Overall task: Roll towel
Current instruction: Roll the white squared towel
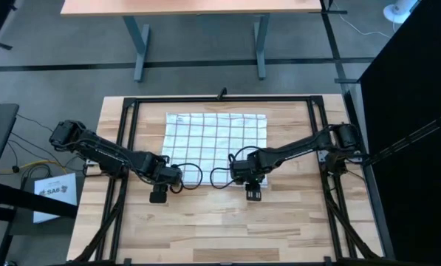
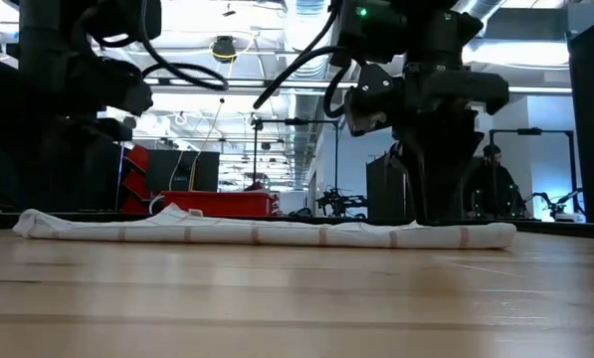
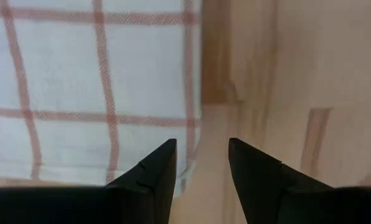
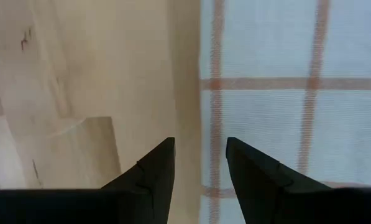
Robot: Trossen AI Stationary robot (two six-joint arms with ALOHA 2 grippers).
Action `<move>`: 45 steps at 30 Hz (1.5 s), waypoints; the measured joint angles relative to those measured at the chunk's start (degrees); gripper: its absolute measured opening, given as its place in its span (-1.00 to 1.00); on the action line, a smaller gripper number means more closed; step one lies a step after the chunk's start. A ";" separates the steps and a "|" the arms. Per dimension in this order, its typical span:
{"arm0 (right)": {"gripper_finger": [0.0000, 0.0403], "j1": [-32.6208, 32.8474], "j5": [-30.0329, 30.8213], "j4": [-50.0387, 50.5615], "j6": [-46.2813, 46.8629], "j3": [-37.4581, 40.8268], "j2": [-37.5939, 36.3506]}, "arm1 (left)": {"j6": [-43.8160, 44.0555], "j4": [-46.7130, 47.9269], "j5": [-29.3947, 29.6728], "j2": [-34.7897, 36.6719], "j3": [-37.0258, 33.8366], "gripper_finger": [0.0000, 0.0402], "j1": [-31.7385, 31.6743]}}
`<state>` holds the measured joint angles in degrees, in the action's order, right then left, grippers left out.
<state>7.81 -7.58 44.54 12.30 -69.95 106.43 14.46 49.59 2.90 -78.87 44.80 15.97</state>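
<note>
Your wooden table (image 1: 213, 222) carries one towel (image 1: 216, 137), spread flat at the far middle, its near edge lying left to right across the table. You have two arms over that near edge. Your left gripper (image 3: 201, 163) stands spread at the towel's near left corner; your right gripper (image 4: 199, 162) stands spread at the near right corner, pinching nothing.

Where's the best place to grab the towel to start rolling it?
Probably the towel's near hem, at its two near corners. It lies flat, so come straight down with open fingers straddling the edge. The left gripper and right gripper already sit over those corners.
</note>
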 joint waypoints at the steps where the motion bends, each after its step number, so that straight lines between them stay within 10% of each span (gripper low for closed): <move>1: -0.33 0.02 0.04 0.02 -0.15 0.00 0.00 | 0.10 -0.71 0.00 0.00 0.00 -0.35 0.18; 28: -0.34 0.68 0.19 -4.77 -2.69 4.96 0.46 | 5.22 -6.47 10.87 -12.94 0.15 -0.39 3.26; 34: -0.71 0.68 0.27 -4.30 -2.39 4.98 0.67 | 5.69 -9.31 12.78 -13.03 0.06 -0.92 3.37; 45: -1.00 5.33 -2.94 -5.45 2.90 7.52 0.50 | 16.73 -10.26 14.28 -13.16 0.08 -1.00 9.70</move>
<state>13.14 -10.52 39.09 15.20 -62.43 106.94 31.19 39.33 17.18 -92.03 44.88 25.66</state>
